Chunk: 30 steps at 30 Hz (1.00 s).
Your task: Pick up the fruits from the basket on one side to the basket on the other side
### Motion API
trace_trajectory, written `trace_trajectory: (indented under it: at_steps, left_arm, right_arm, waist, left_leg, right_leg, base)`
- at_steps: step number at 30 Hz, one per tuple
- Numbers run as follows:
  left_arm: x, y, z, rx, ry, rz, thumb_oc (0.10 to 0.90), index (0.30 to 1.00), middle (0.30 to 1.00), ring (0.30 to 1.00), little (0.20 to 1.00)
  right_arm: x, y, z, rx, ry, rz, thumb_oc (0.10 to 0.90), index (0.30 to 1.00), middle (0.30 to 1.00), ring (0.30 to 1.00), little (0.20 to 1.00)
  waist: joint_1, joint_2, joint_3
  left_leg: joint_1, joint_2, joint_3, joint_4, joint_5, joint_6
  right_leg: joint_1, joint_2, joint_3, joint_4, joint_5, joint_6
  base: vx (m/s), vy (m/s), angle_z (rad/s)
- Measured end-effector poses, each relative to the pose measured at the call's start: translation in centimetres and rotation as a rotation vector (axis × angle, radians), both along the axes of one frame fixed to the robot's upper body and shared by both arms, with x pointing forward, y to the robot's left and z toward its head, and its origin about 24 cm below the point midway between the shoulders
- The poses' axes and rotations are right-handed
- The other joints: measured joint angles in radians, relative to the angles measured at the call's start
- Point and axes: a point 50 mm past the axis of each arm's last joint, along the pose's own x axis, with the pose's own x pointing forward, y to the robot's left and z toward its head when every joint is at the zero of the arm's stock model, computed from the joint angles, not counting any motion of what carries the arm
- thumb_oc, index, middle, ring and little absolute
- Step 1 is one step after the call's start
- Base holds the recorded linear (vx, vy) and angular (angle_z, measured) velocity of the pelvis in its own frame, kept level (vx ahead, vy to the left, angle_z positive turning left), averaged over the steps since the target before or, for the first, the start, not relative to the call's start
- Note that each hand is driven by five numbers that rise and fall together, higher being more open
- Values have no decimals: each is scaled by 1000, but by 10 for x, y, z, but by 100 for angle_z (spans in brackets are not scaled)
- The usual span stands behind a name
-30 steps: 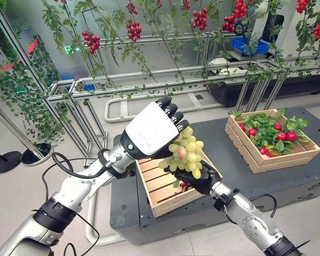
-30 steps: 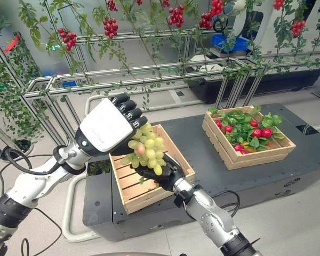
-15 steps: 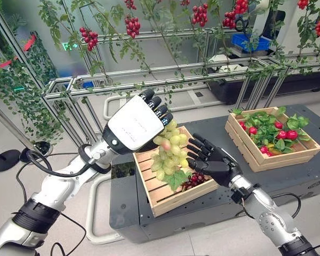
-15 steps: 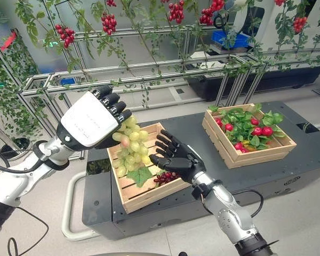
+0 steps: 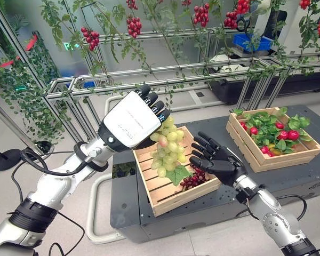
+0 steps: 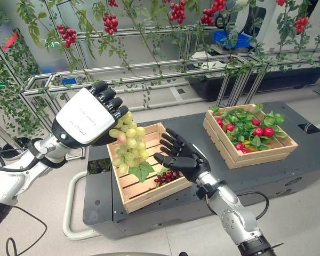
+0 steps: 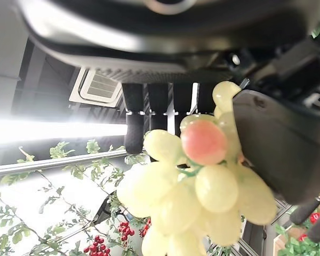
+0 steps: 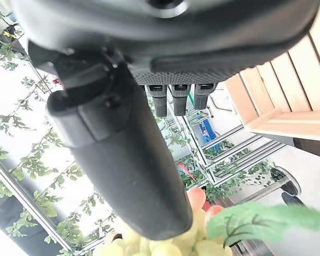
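1. Above the near wooden crate, the left hand is raised with its white back turned up, and a bunch of green grapes is held in its curled fingers and thumb (one grape is blushed pink).
2. The grapes hang free over the crate's open top, with a green leaf at their lower end well above the slats.
3. A small dark red grape cluster is seen lying inside the same crate, by its right wall.
4. The right hand is held just right of the hanging grapes, over the crate's right edge, fingers spread and straight, nothing gripped.
5. The far wooden crate, set well apart to the right on the dark platform, is packed with leaves and red fruits.
6. Bare platform surface is left between the two crates; metal rails and vines stand behind.
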Motion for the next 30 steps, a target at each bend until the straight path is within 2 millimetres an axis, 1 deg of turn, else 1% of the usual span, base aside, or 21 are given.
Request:
trace_trajectory:
  at_steps: [5, 11, 16, 23, 30]
  left_arm:
    - [2, 2, 1, -11, -9, 28, 400, 300, 300, 300, 300]
    - [7, 2, -3, -14, 25, 51, 400, 300, 300, 300, 300]
    - [8, -2, -10, -21, 48, 44, 400, 300, 300, 300, 300]
    - [9, -11, -16, -89, 95, 23, 400, 300, 300, 300, 300]
    - [9, -16, -17, -153, 112, 5, 400, 300, 300, 300, 300]
  right_arm:
    - [3, 7, 5, 9, -31, 50, 800, 900, 900, 900, 900]
    - [8, 36, 20, 56, -100, 164, 800, 900, 900, 900, 900]
    - [8, 50, 24, 76, -120, 226, 800, 900, 900, 900, 900]
    - [12, 64, 31, 108, -144, 259, 800, 900, 900, 900, 900]
    - [11, 70, 30, 123, -130, 247, 800, 900, 900, 900, 900]
  waist:
    - [-1, 2, 1]
    - [0, 4, 3]
    - [3, 4, 3]
    - [4, 4, 3]
    - [8, 5, 3]
  left_leg:
    - [0, 0, 0, 0, 0, 0]
    - [2, 0, -1, 0, 0, 0]
    - [2, 0, -1, 3, 1, -1]
    - [2, 0, -1, 6, 1, -1]
    - [2, 0, -1, 6, 1, -1]
  right_leg:
    - [0, 0, 0, 0, 0, 0]
    - [2, 0, -1, 0, 0, 0]
    - [3, 1, -2, 0, 0, 0]
    - [3, 1, -1, 0, 0, 0]
    - [3, 1, -1, 2, 0, 0]
  base:
    - [0, 0, 0]
    - [0, 0, 0]
    - [0, 0, 0]
    - [-9, 0, 0]
    - [0, 0, 0]
